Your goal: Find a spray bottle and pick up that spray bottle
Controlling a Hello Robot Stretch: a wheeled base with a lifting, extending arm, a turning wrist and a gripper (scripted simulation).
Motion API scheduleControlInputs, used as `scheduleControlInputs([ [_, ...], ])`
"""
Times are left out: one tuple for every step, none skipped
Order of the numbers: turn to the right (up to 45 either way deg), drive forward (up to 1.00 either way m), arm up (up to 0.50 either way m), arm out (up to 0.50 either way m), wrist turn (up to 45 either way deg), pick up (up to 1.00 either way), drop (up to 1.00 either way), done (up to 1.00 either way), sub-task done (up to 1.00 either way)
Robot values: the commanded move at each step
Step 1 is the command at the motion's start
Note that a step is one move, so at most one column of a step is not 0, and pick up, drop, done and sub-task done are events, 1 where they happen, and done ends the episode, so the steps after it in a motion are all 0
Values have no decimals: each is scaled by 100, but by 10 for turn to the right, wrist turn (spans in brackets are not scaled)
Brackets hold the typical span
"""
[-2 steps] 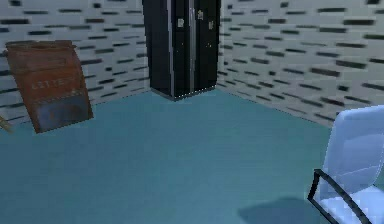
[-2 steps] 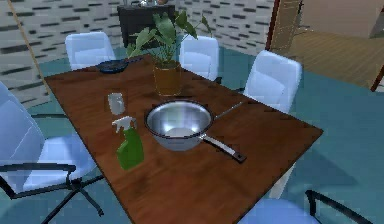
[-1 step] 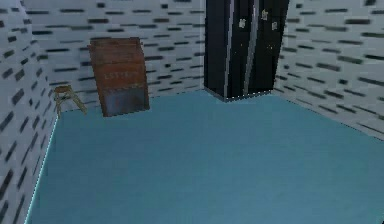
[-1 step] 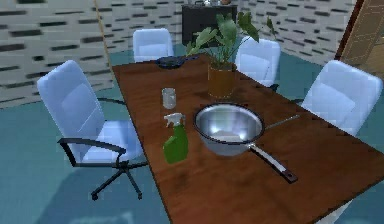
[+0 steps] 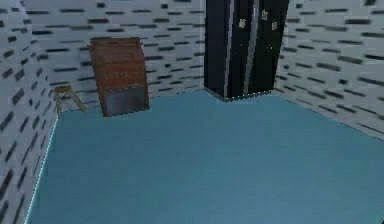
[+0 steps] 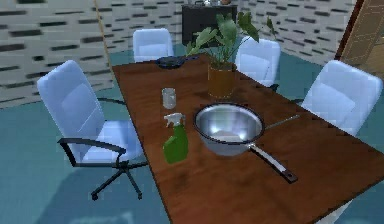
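On the table [image 6: 310, 170], near its edge, just beside the steel pan [image 6: 229, 128]: green spray bottle [image 6: 176, 141], upright. Farther along the table: glass [image 6: 169, 97], potted plant [image 6: 222, 50]. Finding judged done; next, align arm for pickup. Gripper state: cannot tell.

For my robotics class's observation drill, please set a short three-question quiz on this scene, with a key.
1. True or false: the green spray bottle stands on the wooden table.
2. What lies next to the bottle, toward the arm side view's right? A) a metal pan B) a laptop C) a book
3. Name what grows in the pot behind the pan.
Key: 1 true; 2 A; 3 a leafy green plant.
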Motion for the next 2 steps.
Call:
scheduleControlInputs([
  [0, 0, 36, 0, 0, 0, 0, 0, 0],
  [0, 0, 0, 32, 0, 0, 0, 0, 0],
])
